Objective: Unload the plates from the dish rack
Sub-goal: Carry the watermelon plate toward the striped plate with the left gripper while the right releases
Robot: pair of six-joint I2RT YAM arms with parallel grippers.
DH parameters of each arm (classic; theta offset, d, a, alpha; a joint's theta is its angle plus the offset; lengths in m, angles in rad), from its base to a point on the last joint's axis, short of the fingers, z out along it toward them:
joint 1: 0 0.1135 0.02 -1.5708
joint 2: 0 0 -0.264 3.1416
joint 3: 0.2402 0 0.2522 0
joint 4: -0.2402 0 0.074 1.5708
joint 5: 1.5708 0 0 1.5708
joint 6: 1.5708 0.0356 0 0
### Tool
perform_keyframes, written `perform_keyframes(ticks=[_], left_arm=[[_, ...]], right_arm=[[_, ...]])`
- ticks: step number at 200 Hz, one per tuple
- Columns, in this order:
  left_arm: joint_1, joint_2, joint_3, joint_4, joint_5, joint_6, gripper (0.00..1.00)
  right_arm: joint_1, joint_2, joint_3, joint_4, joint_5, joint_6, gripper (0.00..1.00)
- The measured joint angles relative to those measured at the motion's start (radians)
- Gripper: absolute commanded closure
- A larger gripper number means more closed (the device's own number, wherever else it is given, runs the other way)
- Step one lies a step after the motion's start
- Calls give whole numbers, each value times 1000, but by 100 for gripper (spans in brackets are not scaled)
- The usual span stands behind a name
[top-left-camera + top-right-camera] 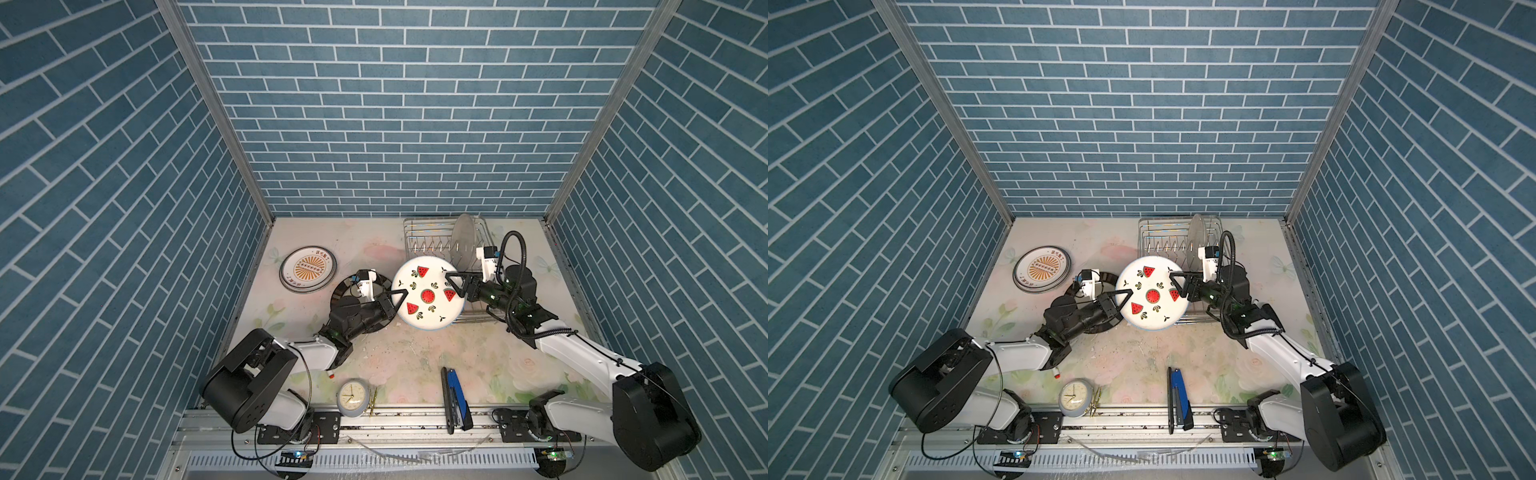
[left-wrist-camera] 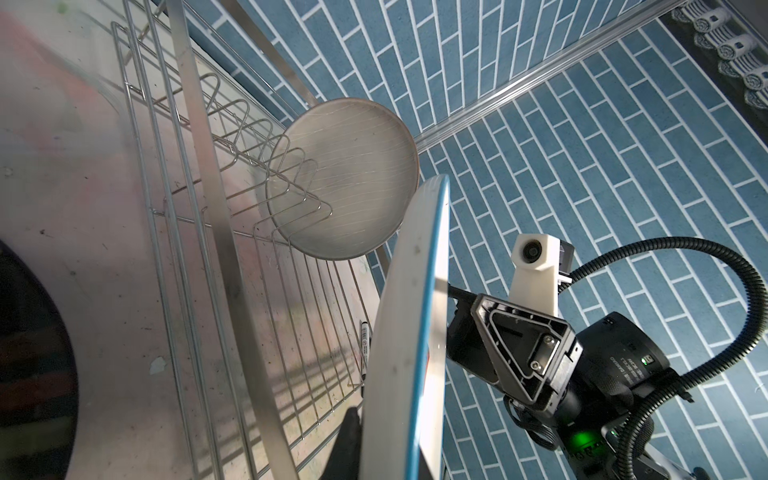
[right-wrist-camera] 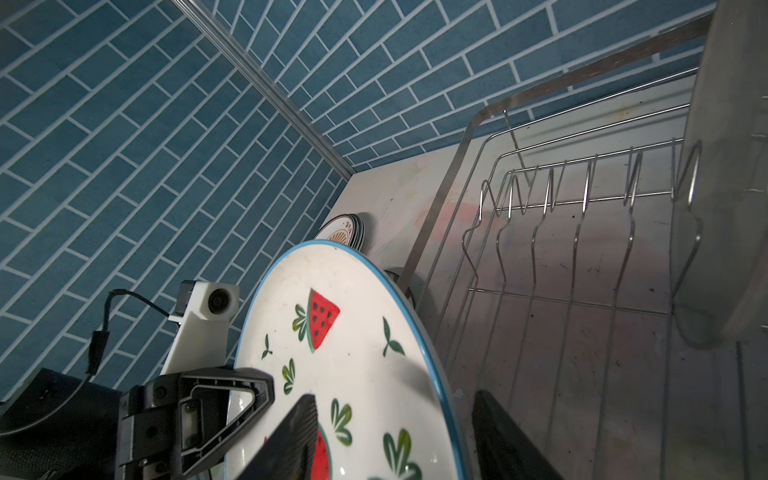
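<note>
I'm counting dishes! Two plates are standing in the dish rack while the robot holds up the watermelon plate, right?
Not quite. Only one plate, the plain grey plate, is standing in the dish rack; its other slots are bare, as the left wrist view shows. The robot does hold up the watermelon plate, in its left gripper.

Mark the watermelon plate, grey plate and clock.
Watermelon plate (image 1: 428, 296), in a top view, on its centre slice.
Grey plate (image 2: 357, 166), left wrist view, on its face.
Clock (image 1: 351, 397), in a top view, on its dial.
</note>
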Motion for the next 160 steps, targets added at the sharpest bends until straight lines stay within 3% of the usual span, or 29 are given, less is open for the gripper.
perform_keyframes(ticks=[17,43,49,53,160], left_arm=[[4,-1,-8,2,-7,-4,100],[15,-1,-30,23,-12,-23,100],[21,-1,-35,25,-12,-28,100],[26,-2,-39,26,-12,-31,100],[174,-191,-146,-9,-25,-88,100]], right_arm=[[11,1,6,-14,-1,-3,33],[32,7,11,-29,6,-19,17],[37,8,12,-35,10,-24,3],[42,8,14,-43,13,-23,2],[159,61,91,-82,99,-84,1]])
